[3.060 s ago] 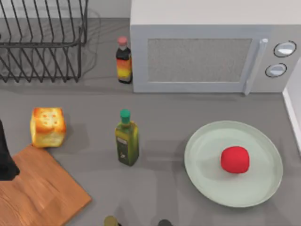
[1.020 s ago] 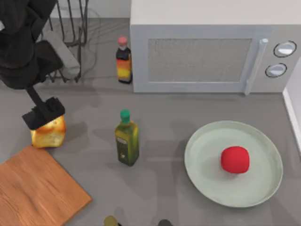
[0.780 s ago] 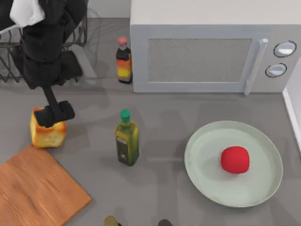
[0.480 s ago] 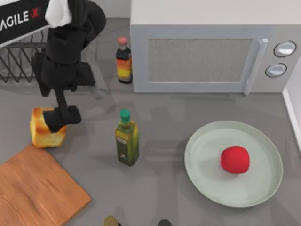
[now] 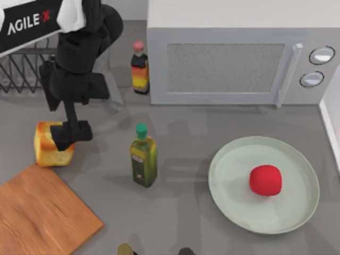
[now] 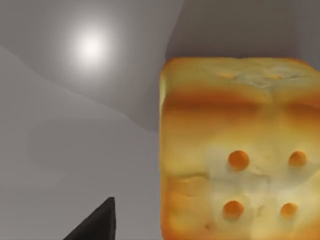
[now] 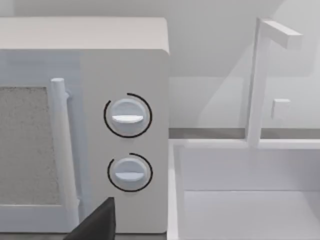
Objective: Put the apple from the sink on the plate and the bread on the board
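My left gripper over bread, covering its right part; can't tell whether it grips. Bread: golden toasted cube, dotted browned face up, no long axis, on grey table beside board corner. Board flat, wood-grained, set diagonally. Apple, smooth red lump, on round mint plate.

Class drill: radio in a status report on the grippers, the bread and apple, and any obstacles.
Left gripper over the bread, off the board. Apple on the plate. Oil bottle stands right of the bread.
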Available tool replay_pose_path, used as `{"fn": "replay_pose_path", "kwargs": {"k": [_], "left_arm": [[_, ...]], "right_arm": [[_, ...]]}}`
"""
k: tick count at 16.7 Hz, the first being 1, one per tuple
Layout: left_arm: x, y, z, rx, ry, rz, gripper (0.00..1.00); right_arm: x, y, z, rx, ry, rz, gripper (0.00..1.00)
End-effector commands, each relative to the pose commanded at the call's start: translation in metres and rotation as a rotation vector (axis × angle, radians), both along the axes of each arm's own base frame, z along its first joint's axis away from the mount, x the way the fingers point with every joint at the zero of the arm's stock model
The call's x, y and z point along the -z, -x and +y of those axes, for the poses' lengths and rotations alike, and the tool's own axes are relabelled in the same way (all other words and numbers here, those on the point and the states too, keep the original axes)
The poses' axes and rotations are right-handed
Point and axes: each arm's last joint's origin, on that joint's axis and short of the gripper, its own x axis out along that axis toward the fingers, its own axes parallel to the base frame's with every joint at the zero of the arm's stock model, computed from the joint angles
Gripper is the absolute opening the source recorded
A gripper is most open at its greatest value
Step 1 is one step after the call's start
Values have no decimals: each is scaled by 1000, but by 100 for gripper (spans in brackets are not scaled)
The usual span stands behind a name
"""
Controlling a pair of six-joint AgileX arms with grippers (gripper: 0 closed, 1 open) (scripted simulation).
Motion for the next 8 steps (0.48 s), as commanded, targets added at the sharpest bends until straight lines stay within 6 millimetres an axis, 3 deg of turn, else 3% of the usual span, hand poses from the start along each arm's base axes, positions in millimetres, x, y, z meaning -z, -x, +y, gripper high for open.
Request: {"fn": "replay_pose_path", "kwargs": {"k": [8], "left_arm": [[48, 5, 16, 5, 1, -4, 100]], "right_arm": [[0, 0, 0, 0, 0, 0, 100]]}}
